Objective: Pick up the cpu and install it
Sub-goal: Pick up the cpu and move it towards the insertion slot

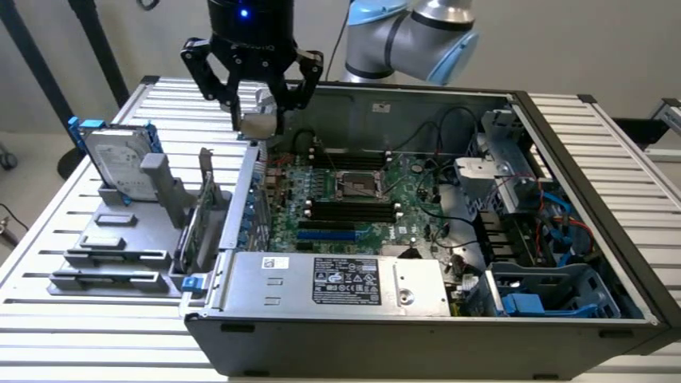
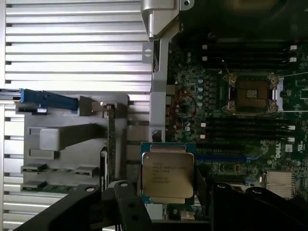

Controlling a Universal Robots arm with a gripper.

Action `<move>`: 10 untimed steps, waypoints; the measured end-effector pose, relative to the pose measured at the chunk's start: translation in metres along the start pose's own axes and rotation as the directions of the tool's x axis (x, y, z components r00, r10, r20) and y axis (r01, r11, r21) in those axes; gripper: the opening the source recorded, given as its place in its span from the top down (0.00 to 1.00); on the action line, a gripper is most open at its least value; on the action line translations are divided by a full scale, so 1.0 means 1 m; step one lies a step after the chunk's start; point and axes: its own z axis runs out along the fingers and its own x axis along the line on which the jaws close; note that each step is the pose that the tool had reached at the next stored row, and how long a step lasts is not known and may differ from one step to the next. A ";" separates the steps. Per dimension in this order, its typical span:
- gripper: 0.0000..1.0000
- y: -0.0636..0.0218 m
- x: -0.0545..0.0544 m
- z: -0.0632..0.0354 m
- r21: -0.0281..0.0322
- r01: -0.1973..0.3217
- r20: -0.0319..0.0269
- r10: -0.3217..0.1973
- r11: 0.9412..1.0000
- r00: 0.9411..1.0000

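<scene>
The cpu (image 1: 258, 124), a small square chip with a dull silver top, hangs in the air over the far left wall of the open computer case (image 1: 553, 136). My gripper (image 1: 258, 118) is shut on it, one black finger on each side. In the wrist view the cpu (image 2: 167, 175) sits between the dark fingers (image 2: 120, 204) of the gripper (image 2: 168, 195), printed top facing the camera. The black-framed motherboard socket (image 1: 360, 185) lies inside the case, off to the exterior view's right and below the gripper; it stands uncovered in the wrist view (image 2: 252, 93).
A grey parts holder (image 1: 117, 239) stands on the slatted table at the exterior view's left, with a hard drive in a blue frame (image 1: 120, 159) upright in it. Memory slots (image 1: 352, 211), cables (image 1: 447, 199) and a power supply (image 1: 340, 279) crowd the case around the socket.
</scene>
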 end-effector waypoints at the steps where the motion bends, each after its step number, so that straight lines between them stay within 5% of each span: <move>1: 0.46 0.0002 -0.004 -0.0003 -0.001 0.000 0.000 0.000 1.000 1.000; 10: 0.46 0.0050 -0.046 -0.0019 -0.004 0.000 0.000 0.000 1.000 1.000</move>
